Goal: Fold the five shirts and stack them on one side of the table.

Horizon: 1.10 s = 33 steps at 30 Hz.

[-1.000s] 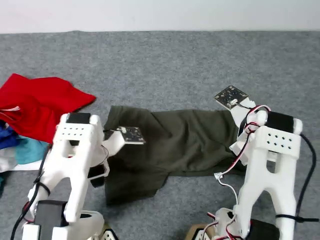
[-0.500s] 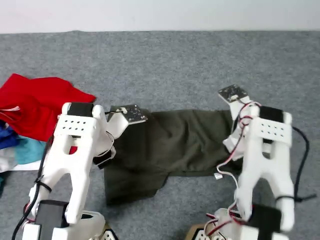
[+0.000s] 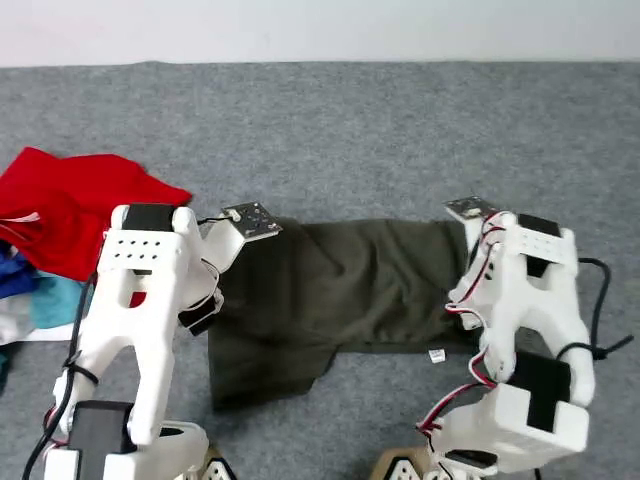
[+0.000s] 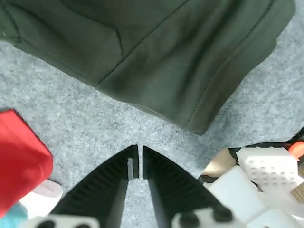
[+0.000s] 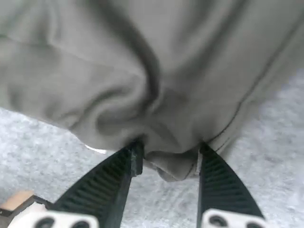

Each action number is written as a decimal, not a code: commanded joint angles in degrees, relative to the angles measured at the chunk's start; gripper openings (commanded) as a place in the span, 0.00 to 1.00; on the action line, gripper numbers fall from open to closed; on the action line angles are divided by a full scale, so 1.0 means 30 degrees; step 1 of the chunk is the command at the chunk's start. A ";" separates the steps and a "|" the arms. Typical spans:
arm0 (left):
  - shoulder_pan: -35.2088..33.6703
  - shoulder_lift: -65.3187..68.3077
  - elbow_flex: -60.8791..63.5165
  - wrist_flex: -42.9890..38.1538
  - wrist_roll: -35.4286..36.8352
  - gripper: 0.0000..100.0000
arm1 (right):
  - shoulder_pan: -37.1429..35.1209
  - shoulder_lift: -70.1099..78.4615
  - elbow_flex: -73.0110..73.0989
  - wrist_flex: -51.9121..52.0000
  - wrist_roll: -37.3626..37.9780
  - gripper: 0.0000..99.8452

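A dark olive shirt (image 3: pixel 350 285) lies spread on the grey table, one sleeve reaching toward the near edge. In the left wrist view my left gripper (image 4: pixel 140 162) is shut with nothing in it, over bare table just off the olive shirt's (image 4: pixel 156 52) hem. My right gripper (image 5: pixel 168 156) is open, its two fingers astride a bunched fold at the olive shirt's (image 5: pixel 142 61) right edge. In the high view the left arm (image 3: pixel 150 265) stands at the shirt's left side and the right arm (image 3: pixel 525 280) at its right side. A red shirt (image 3: pixel 75 205) lies crumpled at the far left.
Blue, teal and white garments (image 3: pixel 30 295) are heaped under the red shirt at the table's left edge. The red shirt's corner (image 4: pixel 21 161) lies close beside my left gripper. An arm base (image 4: pixel 266 171) sits near the front edge. Bare grey table (image 3: pixel 350 130) stretches behind the olive shirt.
The left arm has lifted a little at the olive shirt's left edge. The right arm has come down and settled over the shirt's right edge.
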 commanded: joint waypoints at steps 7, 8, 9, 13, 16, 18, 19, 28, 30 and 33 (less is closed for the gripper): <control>0.0000 -0.0674 -0.0513 0.0557 0.0176 0.02 | 0.0542 -0.1773 -0.4982 0.3853 0.1875 0.20; 0.0000 -0.0674 -0.0513 0.0557 0.0176 0.02 | 0.0542 -0.1890 -0.5070 0.3971 0.2227 0.20; 0.0029 -0.0674 -0.0513 0.0557 0.0176 0.02 | 0.0542 -0.1919 -0.5099 0.3971 0.2520 0.20; -0.0029 -0.0674 -0.0484 0.0557 0.0176 0.02 | 0.0542 -0.1919 -0.4425 0.4293 0.3399 0.20; -0.0088 -0.0674 -0.0484 0.0557 0.0176 0.02 | 0.0484 -0.1919 -0.3546 0.4352 0.3399 0.20; -0.0088 -0.0674 -0.0484 0.0557 0.0176 0.02 | 0.0542 -0.1919 -0.2667 0.3824 0.3399 0.20; -0.0088 -0.0674 -0.0484 0.0557 0.0176 0.02 | 0.0542 -0.1919 -0.2139 0.3473 0.3399 0.20; -0.0059 -0.0557 -0.0484 0.0557 0.0176 0.02 | 0.0601 -0.1949 0.0586 -0.0337 0.3458 0.09; -0.0059 -0.0557 -0.0484 0.0557 0.0176 0.02 | 0.0601 -0.1978 0.0264 -0.0308 0.3458 0.04; -0.0088 -0.0645 -0.0484 0.0557 0.0176 0.02 | 0.0630 -0.2095 -0.0527 -0.0103 0.3839 0.03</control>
